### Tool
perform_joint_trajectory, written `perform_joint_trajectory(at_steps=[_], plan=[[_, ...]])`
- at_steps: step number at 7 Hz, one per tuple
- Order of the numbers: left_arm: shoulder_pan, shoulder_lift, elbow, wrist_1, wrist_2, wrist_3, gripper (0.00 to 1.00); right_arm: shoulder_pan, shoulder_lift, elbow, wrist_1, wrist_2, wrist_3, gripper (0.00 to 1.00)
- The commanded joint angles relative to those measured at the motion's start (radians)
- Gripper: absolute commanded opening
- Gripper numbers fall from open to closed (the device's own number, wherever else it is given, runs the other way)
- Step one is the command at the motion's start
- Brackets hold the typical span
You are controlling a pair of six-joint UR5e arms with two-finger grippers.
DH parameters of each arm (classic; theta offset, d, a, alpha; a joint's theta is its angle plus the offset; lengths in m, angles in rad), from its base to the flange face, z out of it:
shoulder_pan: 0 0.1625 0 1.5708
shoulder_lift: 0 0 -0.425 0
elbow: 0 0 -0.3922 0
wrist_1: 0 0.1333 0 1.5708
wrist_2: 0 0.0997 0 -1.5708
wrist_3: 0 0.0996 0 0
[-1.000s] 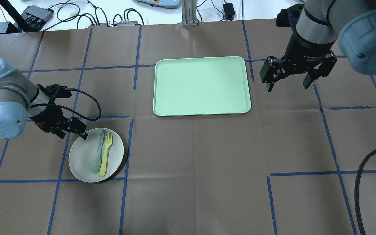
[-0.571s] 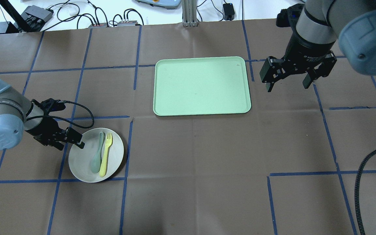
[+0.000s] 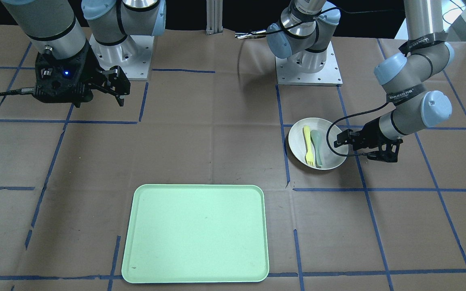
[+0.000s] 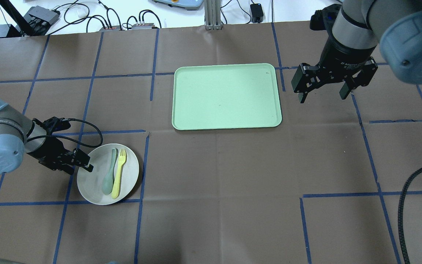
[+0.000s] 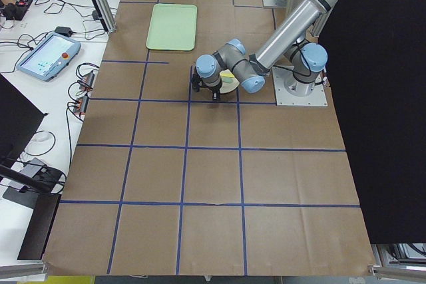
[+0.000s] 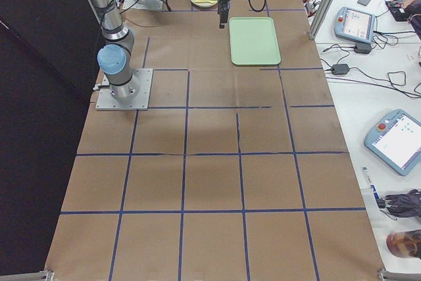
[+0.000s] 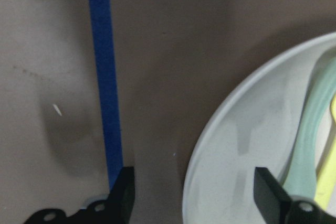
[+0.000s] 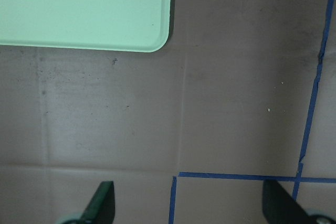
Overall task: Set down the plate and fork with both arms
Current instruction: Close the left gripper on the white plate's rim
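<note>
The left gripper (image 4: 81,163) was lining up on the plate (image 4: 90,183): its fingers (image 7: 270,195) stood wide, straddling the near rim, one over the bench (image 4: 211,183), one inside beside the spoon (image 4: 109,175) and fork (image 4: 118,172). Next it likely needed to lower and pinch the rim. Since earlier it had sunk closer. Far off, the right gripper (image 4: 325,91) hung wide beside the tray (image 4: 266,102).

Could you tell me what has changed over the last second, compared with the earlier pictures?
The left gripper has moved down along the plate's left rim, open, one finger over the rim. The fork, spoon, tray and right gripper have stayed put.
</note>
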Motion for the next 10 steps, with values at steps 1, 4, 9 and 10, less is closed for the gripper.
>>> perform_joint_trajectory(at_steps=[1, 4, 9, 10], plan=[[0.000, 0.002, -0.005, -0.007, 0.002, -0.001, 0.34, 0.000, 0.000, 0.000, 0.000, 0.000, 0.000, 1.00], [-0.002, 0.010, -0.005, -0.009, -0.003, 0.006, 0.00, 0.000, 0.000, 0.000, 0.000, 0.000, 0.000, 1.00], [-0.255, 0.097, 0.055, -0.007, -0.226, -0.304, 0.00, 0.000, 0.000, 0.000, 0.000, 0.000, 0.000, 1.00], [-0.349, 0.074, 0.128, -0.004, -0.263, -0.473, 0.00, 0.000, -0.001, 0.000, 0.000, 0.002, 0.000, 1.00]])
